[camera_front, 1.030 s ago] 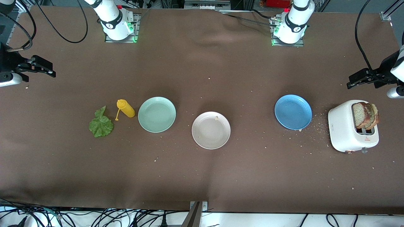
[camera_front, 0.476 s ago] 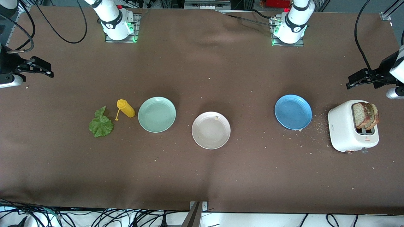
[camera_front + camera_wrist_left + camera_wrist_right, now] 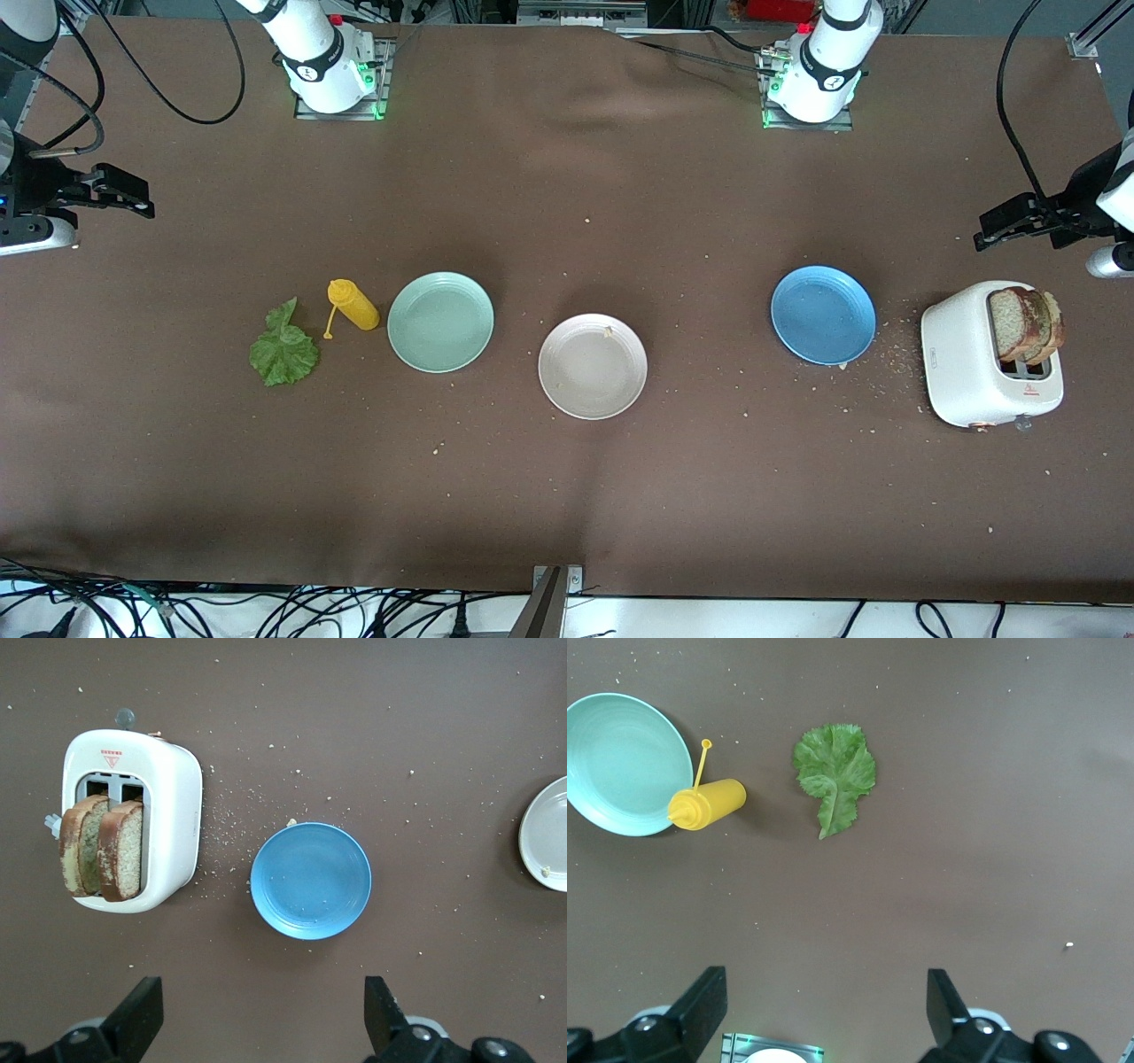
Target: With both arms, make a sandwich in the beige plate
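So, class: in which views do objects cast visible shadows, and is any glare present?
Front view: soft dark shadow above the beige plate and green plate; no glare. Left wrist view: faint shadow under the blue plate. Right wrist view: even, flat light on the lettuce.

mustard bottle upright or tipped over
Tipped over. The yellow mustard bottle lies on its side on the table between the lettuce leaf and the mint-green plate, its cap off on its tether.

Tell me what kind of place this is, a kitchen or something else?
Most likely a robotics lab staged as a kitchen: a brown cloth table with two bolted-down arms, loose cables along its edge, plus a toaster and beige plate.
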Motion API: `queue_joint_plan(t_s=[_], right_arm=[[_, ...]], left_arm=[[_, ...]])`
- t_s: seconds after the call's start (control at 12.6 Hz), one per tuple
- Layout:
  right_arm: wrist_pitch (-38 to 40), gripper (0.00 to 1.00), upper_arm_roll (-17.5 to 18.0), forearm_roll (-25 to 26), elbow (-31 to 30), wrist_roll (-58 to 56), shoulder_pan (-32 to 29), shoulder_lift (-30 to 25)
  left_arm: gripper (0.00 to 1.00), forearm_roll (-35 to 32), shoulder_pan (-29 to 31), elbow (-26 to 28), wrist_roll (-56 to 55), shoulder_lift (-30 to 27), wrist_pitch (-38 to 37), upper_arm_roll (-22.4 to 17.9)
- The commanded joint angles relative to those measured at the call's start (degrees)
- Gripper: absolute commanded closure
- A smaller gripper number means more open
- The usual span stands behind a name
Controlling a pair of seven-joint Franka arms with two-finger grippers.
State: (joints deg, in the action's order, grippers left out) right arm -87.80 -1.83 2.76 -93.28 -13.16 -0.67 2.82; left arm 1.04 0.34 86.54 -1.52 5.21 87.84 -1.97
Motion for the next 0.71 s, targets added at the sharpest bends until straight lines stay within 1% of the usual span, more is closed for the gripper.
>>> queue_joint_plan(t_s=[0.0, 0.63], right_arm=[[1.3, 0.0, 0.0, 0.9, 0.5, -0.1, 0.3, 0.0], [1.3, 0.0, -0.1, 0.1, 0.5, 0.2, 0.3, 0.0]], left_arm=[[0.0, 1.9, 0.7, -1.5, 1.3, 0.8, -0.1, 0.1], [0.0, 1.9, 0.8, -1.3, 1.3, 0.8, -0.1, 0.1]])
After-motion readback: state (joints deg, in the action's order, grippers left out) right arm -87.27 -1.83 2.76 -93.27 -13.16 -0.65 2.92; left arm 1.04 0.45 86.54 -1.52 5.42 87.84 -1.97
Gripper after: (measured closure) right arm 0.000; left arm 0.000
